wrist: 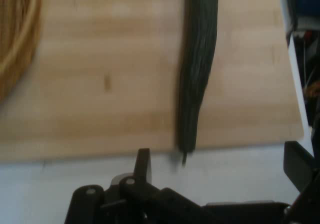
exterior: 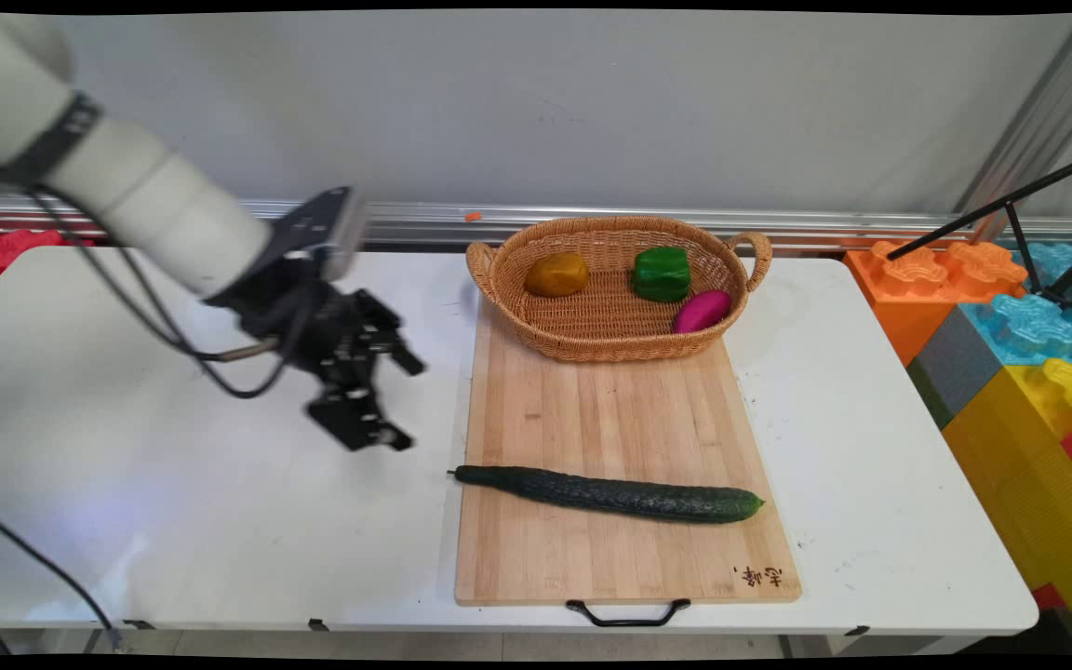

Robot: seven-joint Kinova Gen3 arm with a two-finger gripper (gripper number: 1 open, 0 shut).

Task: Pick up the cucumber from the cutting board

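the white table [exterior: 173,484] spans the main view, and on its right half lies a long pale wooden cutting board [exterior: 620,419] with a black handle [exterior: 627,616] at its near edge. a row of large orange, blue and yellow toy blocks [exterior: 1011,326] stands beyond the table's right end.

an oval woven wicker basket [exterior: 610,349] with two handles sits on the far end of the board. across the near part of the board lies a long dark green cucumber [exterior: 610,493], left to right. it is slim, slightly curved and bumpy-skinned, and its stem tip juts just past the board's left edge over the table.

the black two-finger gripper [exterior: 396,400] hangs above bare table just left of the board, tilted toward the right. its claw is apart and holds nothing. it touches nothing. the cucumber's stem end is the nearest thing, a little to its right and nearer. in the hand view the gripper [wrist: 220,151] looks along the cucumber [wrist: 197,68]. the stem tip falls between the two fingers, closer to the left one [wrist: 143,164], and the basket's rim [wrist: 20,43] shows at the upper left.

inside the basket are three small things: a green bell pepper [exterior: 662,273] toward the back just right of the middle, a yellow-brown rounded vegetable [exterior: 556,274] at the far left, and a magenta oval vegetable [exterior: 702,311] against the right wall.
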